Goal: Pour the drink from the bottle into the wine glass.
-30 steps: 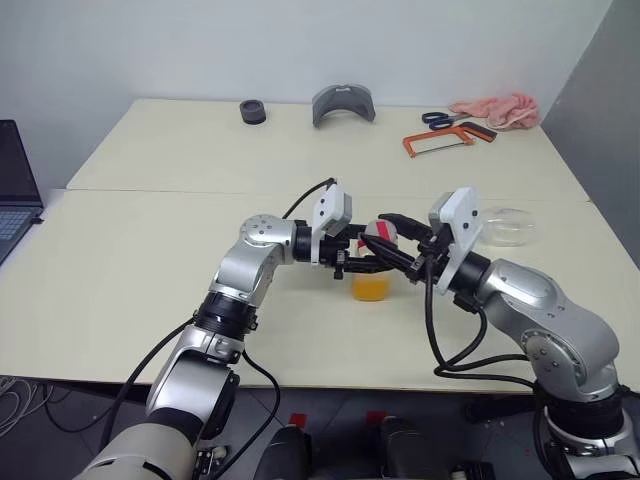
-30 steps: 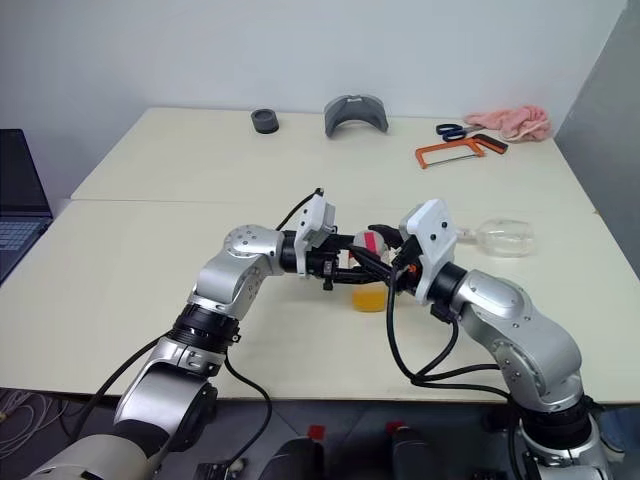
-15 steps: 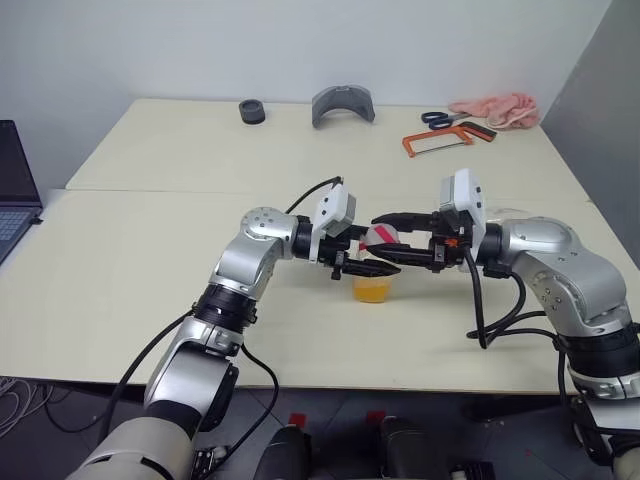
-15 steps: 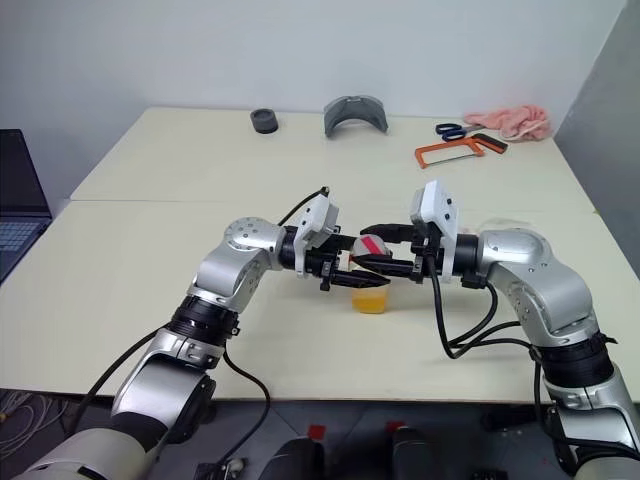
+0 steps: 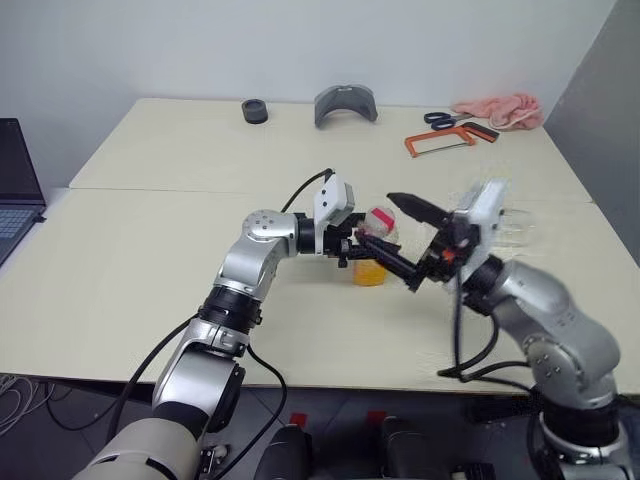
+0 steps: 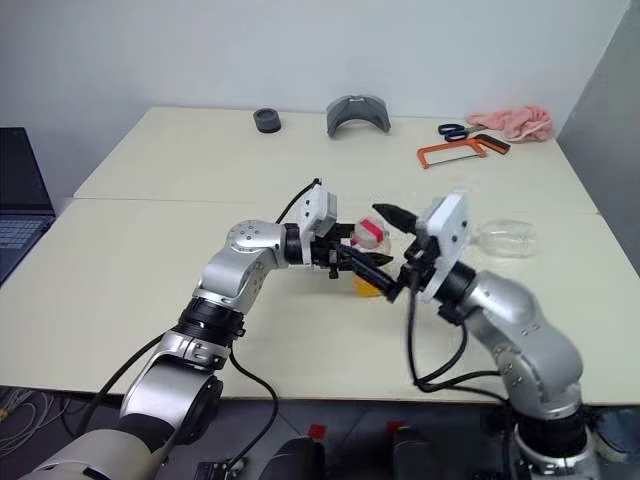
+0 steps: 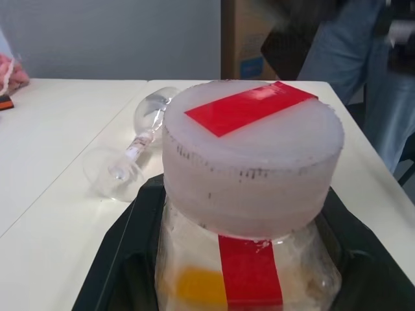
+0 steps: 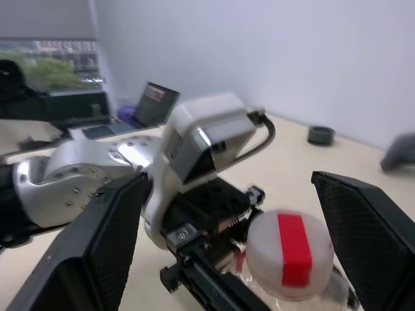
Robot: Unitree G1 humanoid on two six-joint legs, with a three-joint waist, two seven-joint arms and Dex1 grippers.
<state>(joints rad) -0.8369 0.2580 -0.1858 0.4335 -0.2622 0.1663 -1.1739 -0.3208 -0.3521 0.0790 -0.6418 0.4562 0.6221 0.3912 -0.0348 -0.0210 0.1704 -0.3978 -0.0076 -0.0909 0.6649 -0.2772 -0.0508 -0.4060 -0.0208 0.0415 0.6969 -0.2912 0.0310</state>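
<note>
From the head cameras, the step in hand looks like uncapping: the bottle [image 5: 372,252] stands upright on the table [image 5: 150,250] with its cap [image 5: 381,219] still on, so nothing can be poured yet. The left gripper [image 5: 362,248] reaches in level from the left, its fingers closed round the bottle's neck just under the cap. The right gripper [image 5: 412,245] comes from the right, angled slightly upward, its fingers spread wide with one above the cap and one below it, holding nothing. The drink [image 5: 369,272] sits low in the bottle. The wine glass [image 6: 505,238] lies on its side beyond the right arm (it will need standing up before any pour).

The left wrist view shows the cap right at that gripper's fingertips, the black fingers pressed against both sides of the neck below it, and the wine glass lying further off.

The right wrist view shows the cap between the two widely parted fingers [image 8: 94,256], touching neither.

Next, I judge, the right fingers must close squarely on the cap and twist.
</note>
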